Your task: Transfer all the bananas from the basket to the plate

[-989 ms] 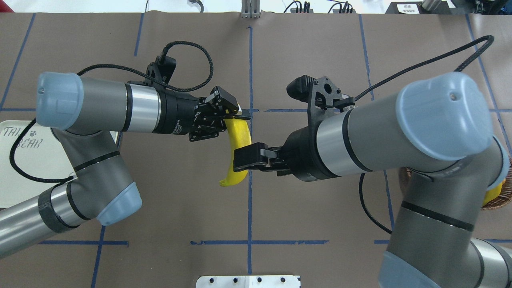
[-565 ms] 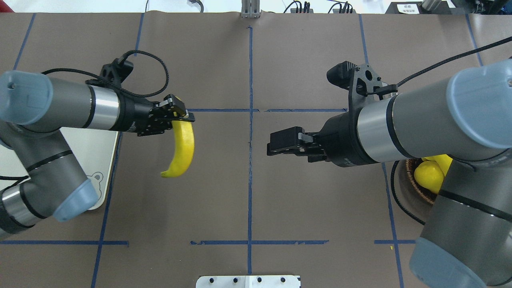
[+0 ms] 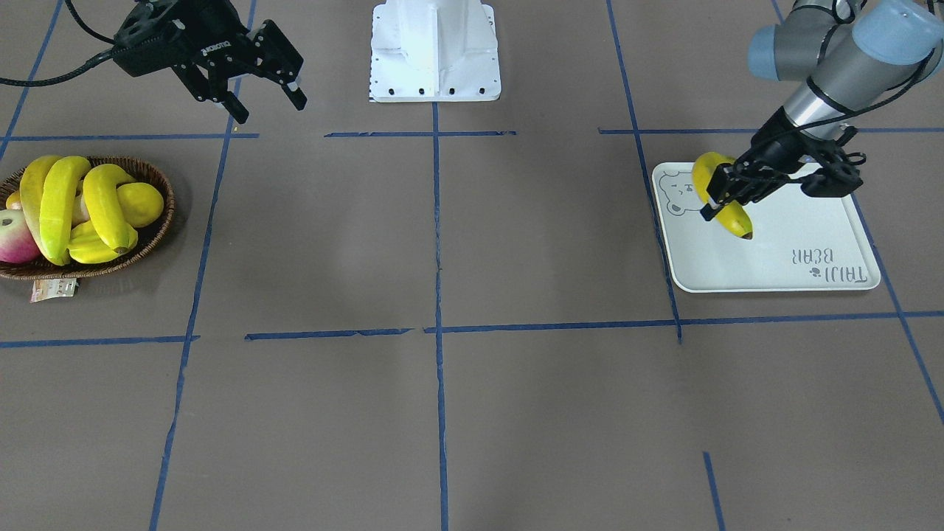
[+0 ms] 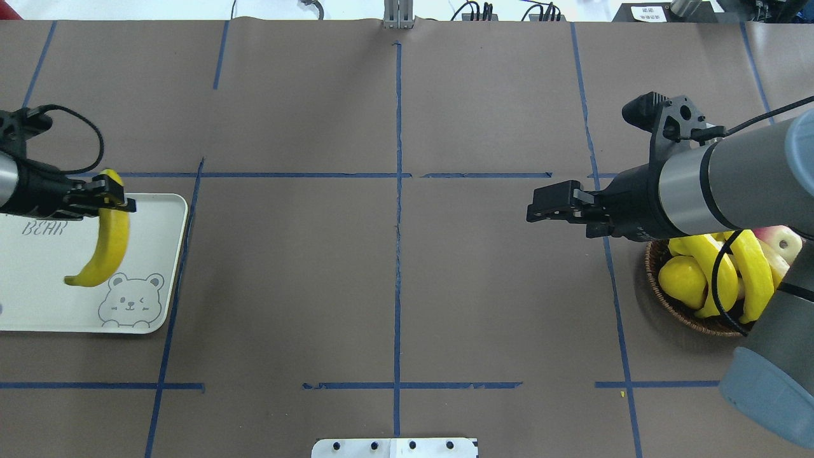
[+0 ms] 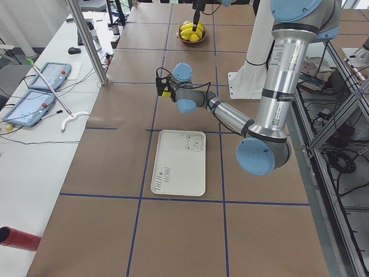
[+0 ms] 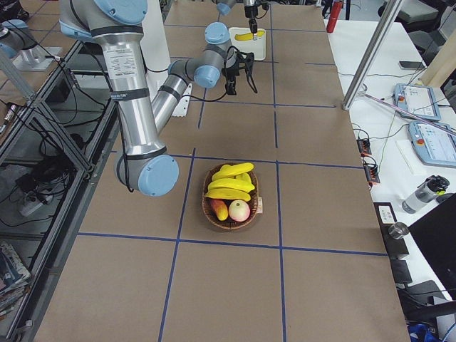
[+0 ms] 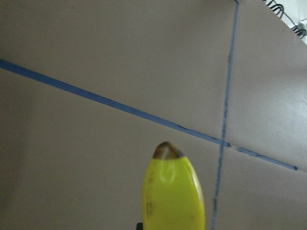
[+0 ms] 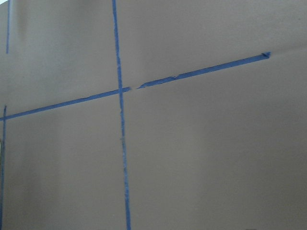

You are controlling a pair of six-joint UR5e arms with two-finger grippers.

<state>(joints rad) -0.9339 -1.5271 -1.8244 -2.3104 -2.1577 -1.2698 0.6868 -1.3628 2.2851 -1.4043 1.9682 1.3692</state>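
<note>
**A:** Where is the fruit?

**B:** One banana [image 4: 105, 245] hangs from the left fingers [image 4: 114, 202], which are clamped across its upper end. Its dark tip points down over the plate [image 4: 38, 286] at the left end of the counter [image 4: 394, 286] and does not touch it. The other bananas [image 3: 59, 206] lie in the basket [image 3: 166, 199] at the right end.

**A:** And the other arm?

**B:** The right fingers [image 4: 540, 208] are spread apart and carry nothing. They are raised just left of the basket.

**A:** How will a banana handle?

**B:** It looks light and fairly stiff. The skin is glossy, so it is probably slippery. Pinched at one end, it may swing. A hold nearer the middle of the curve looks steadier.

**A:** Is there room?

**B:** The plate has a low raised rim. The banana hangs toward its right edge, beside the bear drawing, so laying it further in would leave space for the others. A wide stretch of counter separates the plate and the basket. In the basket the bananas crowd against a lemon [image 3: 140, 203] and an apple [image 3: 15, 236] inside the wicker rim, so a straight upward lift seems safest.
</note>
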